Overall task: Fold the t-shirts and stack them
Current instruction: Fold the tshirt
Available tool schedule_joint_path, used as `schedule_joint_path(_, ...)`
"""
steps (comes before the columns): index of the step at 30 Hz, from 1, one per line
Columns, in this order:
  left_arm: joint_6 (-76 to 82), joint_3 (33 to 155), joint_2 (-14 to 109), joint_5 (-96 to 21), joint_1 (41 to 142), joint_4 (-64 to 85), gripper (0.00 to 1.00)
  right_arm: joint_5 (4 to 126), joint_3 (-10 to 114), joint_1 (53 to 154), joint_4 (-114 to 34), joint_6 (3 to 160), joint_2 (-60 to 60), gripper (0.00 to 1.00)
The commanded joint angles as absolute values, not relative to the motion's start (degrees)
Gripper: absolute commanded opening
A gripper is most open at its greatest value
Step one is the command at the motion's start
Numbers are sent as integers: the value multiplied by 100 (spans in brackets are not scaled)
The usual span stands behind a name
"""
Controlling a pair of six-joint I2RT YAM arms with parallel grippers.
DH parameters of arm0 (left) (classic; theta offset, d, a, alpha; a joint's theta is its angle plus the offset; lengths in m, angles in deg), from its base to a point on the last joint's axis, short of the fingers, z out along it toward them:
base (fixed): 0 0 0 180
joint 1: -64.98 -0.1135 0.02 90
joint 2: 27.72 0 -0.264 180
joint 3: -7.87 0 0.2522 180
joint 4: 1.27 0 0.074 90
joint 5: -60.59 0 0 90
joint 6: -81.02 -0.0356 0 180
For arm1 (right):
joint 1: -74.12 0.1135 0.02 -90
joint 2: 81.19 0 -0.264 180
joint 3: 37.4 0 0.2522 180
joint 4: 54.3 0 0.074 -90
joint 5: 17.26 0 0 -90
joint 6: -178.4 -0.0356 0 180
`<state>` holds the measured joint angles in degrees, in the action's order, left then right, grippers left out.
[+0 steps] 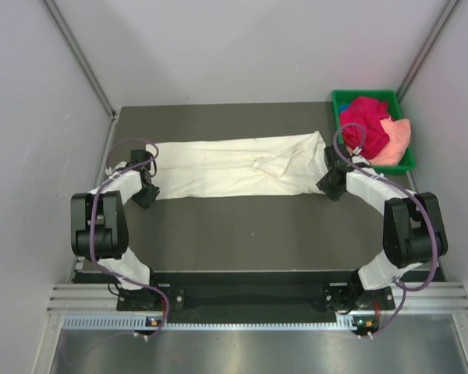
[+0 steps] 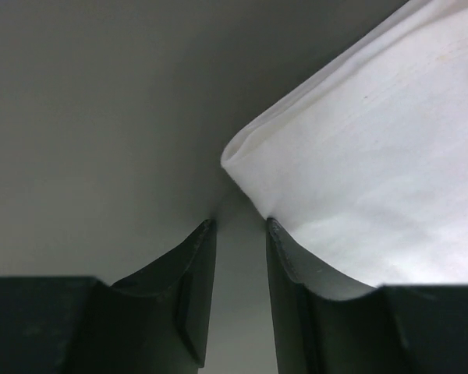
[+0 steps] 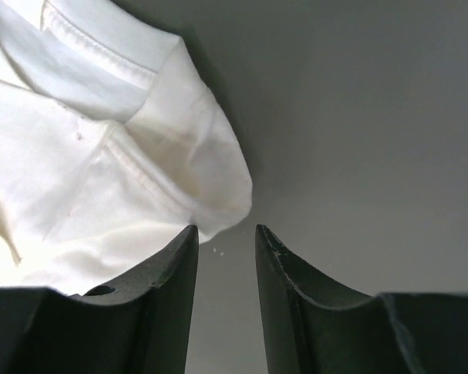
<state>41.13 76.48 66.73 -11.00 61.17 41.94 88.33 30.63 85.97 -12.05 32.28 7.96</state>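
A green plastic tray [image 1: 374, 93] sits at the 2 o'clock corner of the dark grey surface [image 1: 249, 234], close to the pale grey walls [image 1: 31, 93] that box the area in on 3 sides. From above, the right arm's purple cable [image 1: 339, 140] loops across the tray's 7 o'clock corner. There are 3 shirts, 1 tray and 2 arms. A crumpled magenta-red cloth t-shirt [image 1: 365, 121] is piled in the tray, with a peach-pink cloth t-shirt [image 1: 398, 140] bunched beside it at 4 o'clock. The long, folded cream-white cloth t-shirt [image 1: 234, 167] lies flat across the middle of the surface as a strip from 9 o'clock to 3 o'clock, ending close to the tray's contents. The left hand [image 1: 146, 185] is low at the strip's 9 o'clock end. Its fingers are spread, with only bare surface between them, and the cloth corner [image 2: 359, 156] lies just beside one finger. The right hand [image 1: 331, 183] is at the 3 o'clock end, also spread and pinching nothing, with a hemmed fold of the shirt [image 3: 78, 156] just beside its finger.
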Motion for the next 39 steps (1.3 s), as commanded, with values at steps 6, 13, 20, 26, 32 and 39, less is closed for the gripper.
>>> schedule_joint_path(6, 4165, 7902, 6878, -560, 6076, 4167, 22, 9382, 3086, 8519, -1681, 3294, 1136, 34)
schedule_joint_path(13, 3990, 8034, 6913, -270, 6076, 4193, 0, 9664, 3077, 8466, -1883, 3794, 1110, 0)
schedule_joint_path(20, 3884, 8157, 6764, 188, 6076, 4501, 0, 9516, 2779, 8466, -1514, 4006, 504, 0)
schedule_joint_path(26, 3884, 8105, 6676, 328, 6094, 4747, 0, 9234, 2305, 8493, -1391, 4024, 56, 0)
schedule_joint_path(32, 3857, 8227, 6386, 416, 6085, 5072, 13, 9330, 2364, 8510, -1322, 4094, 2, 18)
schedule_joint_path(39, 2910, 8570, 5999, -1474, 6094, 4626, 79, 9261, 3059, 8580, -741, 4033, -94, 41)
